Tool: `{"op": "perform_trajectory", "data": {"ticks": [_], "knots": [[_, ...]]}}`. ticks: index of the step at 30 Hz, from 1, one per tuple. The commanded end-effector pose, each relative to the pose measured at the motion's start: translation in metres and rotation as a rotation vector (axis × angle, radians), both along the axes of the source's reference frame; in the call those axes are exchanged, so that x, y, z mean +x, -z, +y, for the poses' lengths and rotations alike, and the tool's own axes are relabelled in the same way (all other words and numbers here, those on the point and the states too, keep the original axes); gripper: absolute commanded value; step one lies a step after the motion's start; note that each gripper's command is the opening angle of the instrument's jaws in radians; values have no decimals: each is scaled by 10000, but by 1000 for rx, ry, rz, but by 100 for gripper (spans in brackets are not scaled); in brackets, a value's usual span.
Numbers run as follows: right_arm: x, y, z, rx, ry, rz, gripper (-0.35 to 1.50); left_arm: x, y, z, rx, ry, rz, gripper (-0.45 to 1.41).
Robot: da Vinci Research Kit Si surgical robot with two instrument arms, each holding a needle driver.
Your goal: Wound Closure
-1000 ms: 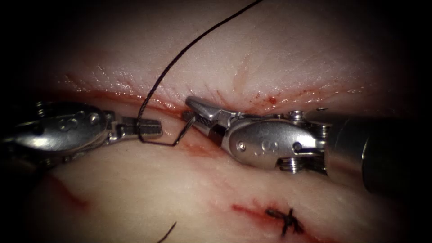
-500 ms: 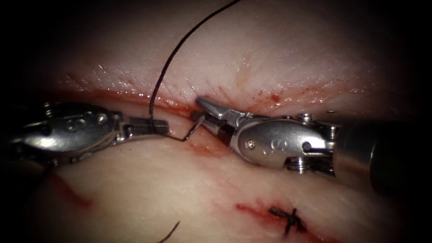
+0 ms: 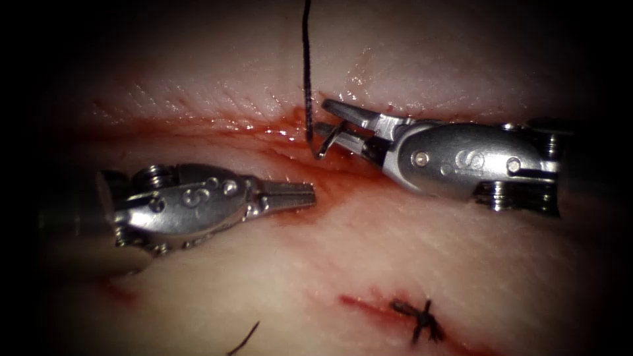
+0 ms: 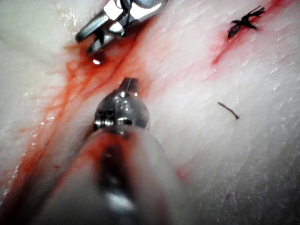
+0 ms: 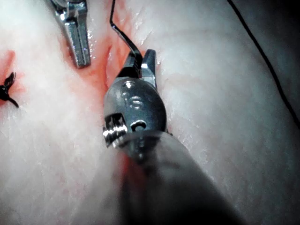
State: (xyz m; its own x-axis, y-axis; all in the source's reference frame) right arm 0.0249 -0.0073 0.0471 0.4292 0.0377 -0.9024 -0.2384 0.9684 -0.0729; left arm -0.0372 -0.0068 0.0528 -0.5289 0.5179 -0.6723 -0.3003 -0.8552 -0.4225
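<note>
My right tool (image 3: 322, 116) is shut on the curved needle (image 3: 328, 142), which sits between its jaws just over the red cut (image 3: 198, 128) and lies free of the tissue (image 3: 369, 264). The needle's tail end hangs left of the jaws, and from it the black thread (image 3: 306, 66) runs straight up. In the right wrist view the same needle (image 5: 123, 40) curves out of the right tool's jaws (image 5: 142, 60). My left tool (image 3: 311, 193) is shut and holds nothing, below and left of the needle. It also shows in the left wrist view (image 4: 129, 84).
A tied black stitch (image 3: 420, 321) sits on a short red line at the lower middle. A loose cut end of thread (image 3: 244, 337) lies near the bottom edge. Red fluid (image 3: 290, 132) pools along the cut.
The left tool has let go of the needle's tail and moved right and slightly down. The right tool has carried the needle up and right, and the thread now hangs upright.
</note>
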Motion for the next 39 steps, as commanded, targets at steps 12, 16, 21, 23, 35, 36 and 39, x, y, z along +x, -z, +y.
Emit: {"op": "perform_trajectory", "data": {"ticks": [12,16,21,23,35,36,39], "knots": [[18,-18,24,133,-38,53,-35,5,-16,-6,4,-17,-2,-20],[12,-11,35,150,-52,72,-35,9,-25,-7,14,-18,6,-20],[8,-3,47,177,-89,99,-35,10,-34,-10,23,-18,14,-20],[7,-1,50,197,-108,112,-35,11,-35,-10,22,-18,14,-20],[3,16,71,253,-176,157,-35,11,-38,-10,21,-20,17,-20],[2,18,74,256,-178,158,-35,11,-38,-10,21,-20,17,-20],[2,22,79,261,-184,164,-35,10,-38,-11,21,-20,17,-20]]}}
